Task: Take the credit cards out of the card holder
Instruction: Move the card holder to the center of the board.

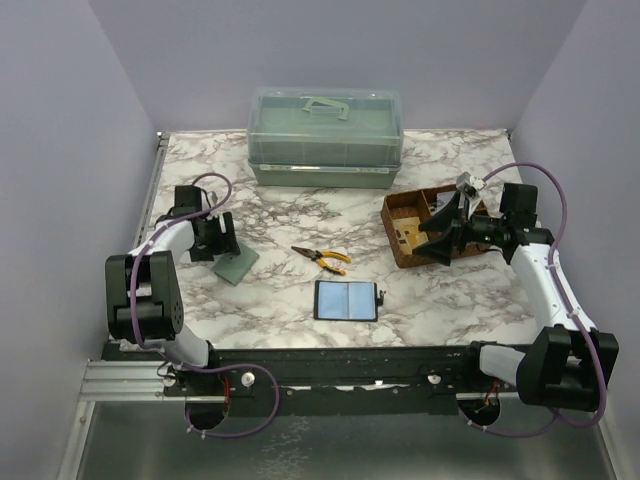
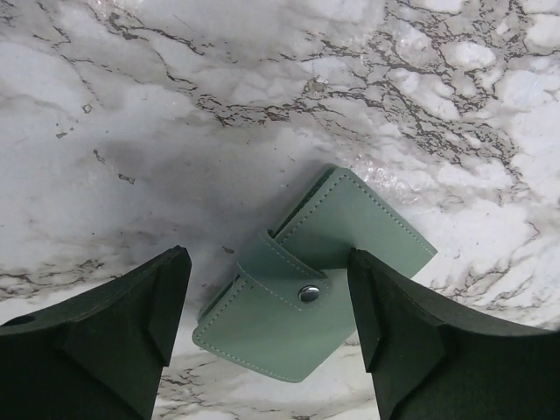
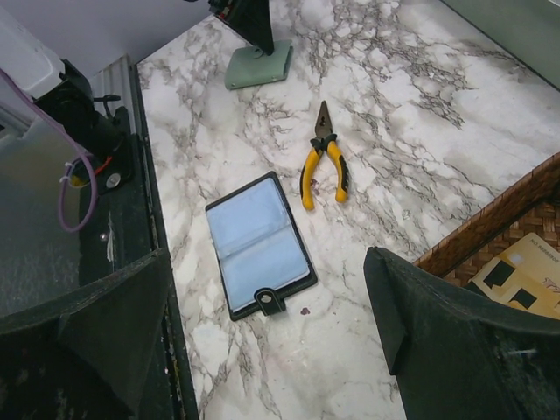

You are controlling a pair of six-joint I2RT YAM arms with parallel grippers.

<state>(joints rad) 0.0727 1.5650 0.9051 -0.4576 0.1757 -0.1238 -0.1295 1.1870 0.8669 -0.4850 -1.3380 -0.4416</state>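
Overhead view of a marble table (image 1: 300,215). The card holder (image 1: 346,300) lies open and flat at 6 o'clock on the tabletop, near the front edge, with its two pale blue panels side by side inside a dark border. In the right wrist view the card holder (image 3: 258,242) shows a small tab with a hole at its near end; whether cards sit in its pockets cannot be told. Yellow-handled pliers (image 1: 322,259) lie just beyond the holder at its 11 o'clock, apart from it. A brown woven tray (image 1: 396,222) stands at the holder's 2 o'clock, and a tan card (image 3: 525,271) with dark rectangles lies flat inside it. The right gripper (image 1: 432,228) hangs over this tray with its jaws spread wide and nothing between them. A green snap wallet (image 1: 237,267) lies closed at the holder's 10 o'clock. The left gripper (image 1: 222,248) is lowered over it with its jaws spread. In the left wrist view the wallet (image 2: 306,280) sits on the marble between the two fingers (image 2: 131,332), and contact with either cannot be told. A translucent green storage box (image 1: 325,137) with a lid handle stands at 12 o'clock along the far edge.
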